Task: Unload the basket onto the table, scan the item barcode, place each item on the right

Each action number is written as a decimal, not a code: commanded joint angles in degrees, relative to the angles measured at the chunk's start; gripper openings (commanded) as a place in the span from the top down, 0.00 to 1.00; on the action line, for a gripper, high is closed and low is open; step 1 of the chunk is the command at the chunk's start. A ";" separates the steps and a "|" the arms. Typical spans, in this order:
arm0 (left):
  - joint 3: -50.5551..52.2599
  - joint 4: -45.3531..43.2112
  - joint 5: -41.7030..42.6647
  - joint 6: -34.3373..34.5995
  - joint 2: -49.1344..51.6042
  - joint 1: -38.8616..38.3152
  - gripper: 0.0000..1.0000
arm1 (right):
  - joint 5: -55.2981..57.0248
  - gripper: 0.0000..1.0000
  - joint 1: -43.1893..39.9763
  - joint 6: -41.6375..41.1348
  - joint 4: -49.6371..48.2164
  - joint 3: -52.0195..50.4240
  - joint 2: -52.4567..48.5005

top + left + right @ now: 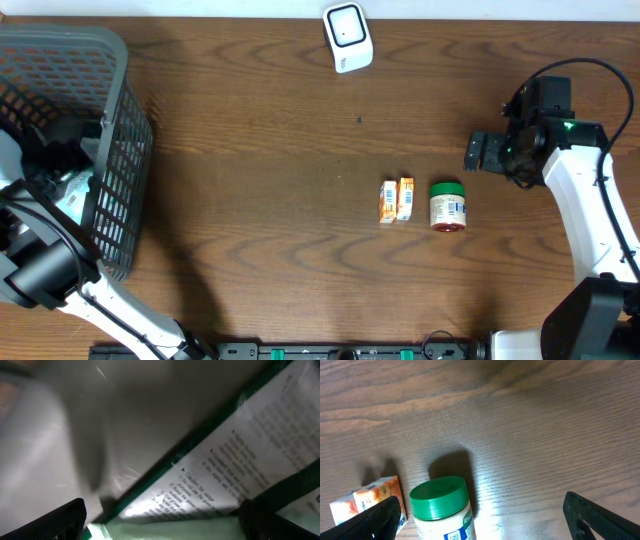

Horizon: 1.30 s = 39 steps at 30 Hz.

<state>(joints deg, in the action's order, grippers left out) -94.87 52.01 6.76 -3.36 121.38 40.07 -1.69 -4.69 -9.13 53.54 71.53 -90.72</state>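
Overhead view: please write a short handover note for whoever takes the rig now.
Left gripper: open, empty, down in the basket over a printed package.
Right gripper: open, empty, beside the green-lid jar.
Two orange boxes lie left of the jar; scanner at the far edge.
Done: nothing held or at the scanner. Left: grasp an item, show its barcode to the scanner.

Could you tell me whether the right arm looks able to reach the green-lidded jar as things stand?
Probably yes: the right tool is open beside the green-lidded jar, with only table between them; the orange boxes lie on the jar's far side.
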 commanded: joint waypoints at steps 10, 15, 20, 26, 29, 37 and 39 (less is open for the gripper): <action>-4.15 3.37 3.74 8.35 -8.17 0.33 0.02 | 0.35 0.01 -0.09 0.22 0.02 0.79 0.98; -4.15 5.77 4.52 11.19 -17.81 0.09 0.02 | 0.35 0.01 -0.09 0.22 0.02 0.79 0.98; -4.00 9.18 4.04 15.52 -23.10 0.11 0.22 | 0.35 0.01 -0.09 0.22 0.02 0.79 0.98; 0.76 16.28 -9.88 30.47 -23.23 0.09 0.28 | 0.35 0.01 -0.09 0.22 0.02 0.79 0.98; 6.67 13.16 -13.81 30.62 -23.21 0.28 0.28 | 0.35 0.01 -0.09 0.22 0.02 0.79 0.98; 21.81 0.31 -14.14 31.12 -23.10 1.73 0.26 | 0.35 0.01 -0.09 0.22 0.02 0.79 0.98; 24.00 -1.77 -14.16 31.10 -22.99 2.16 0.26 | 0.35 0.01 -0.09 0.22 0.02 0.79 0.98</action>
<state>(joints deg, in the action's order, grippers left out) -73.19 51.77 -5.56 26.85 97.95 41.36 -1.69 -4.69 -9.13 53.52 71.53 -90.72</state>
